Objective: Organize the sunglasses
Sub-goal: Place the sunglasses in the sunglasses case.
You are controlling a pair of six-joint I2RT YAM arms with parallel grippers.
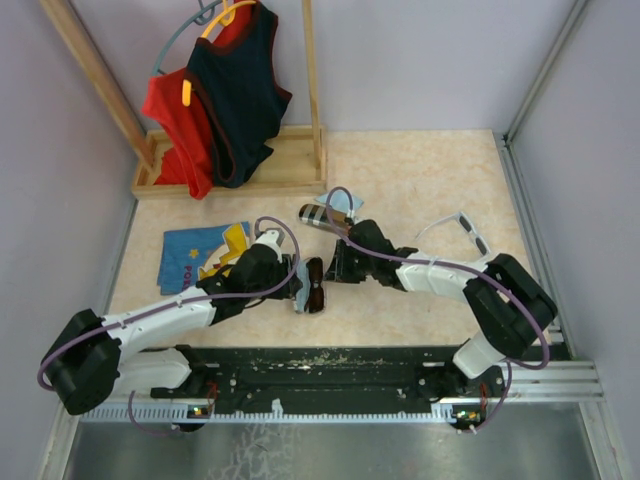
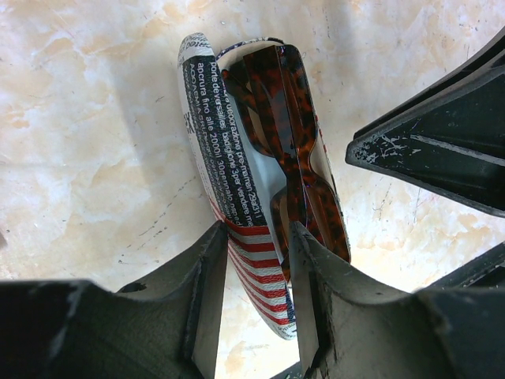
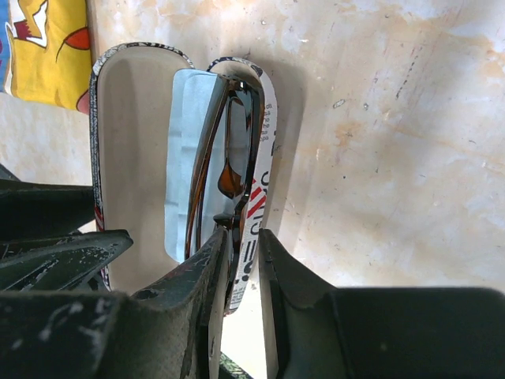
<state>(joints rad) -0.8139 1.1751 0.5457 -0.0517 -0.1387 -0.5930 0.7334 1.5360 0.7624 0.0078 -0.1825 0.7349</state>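
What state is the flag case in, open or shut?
Open. The flag case has its two halves standing apart, with the brown sunglasses and a blue cloth showing inside.

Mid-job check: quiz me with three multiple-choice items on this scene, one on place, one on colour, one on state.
1. Where are the brown sunglasses? A) in the flag-print case B) lifted in mid-air C) out of every view
2. What colour is the second pair's frame? A) red B) white C) green
3. The flag-print case is A) closed B) open C) torn in two

Answers: 1 A, they lie inside it in the left wrist view. 2 B, the frame shows white-grey in the top view. 3 B, its lid stands spread apart in the right wrist view.
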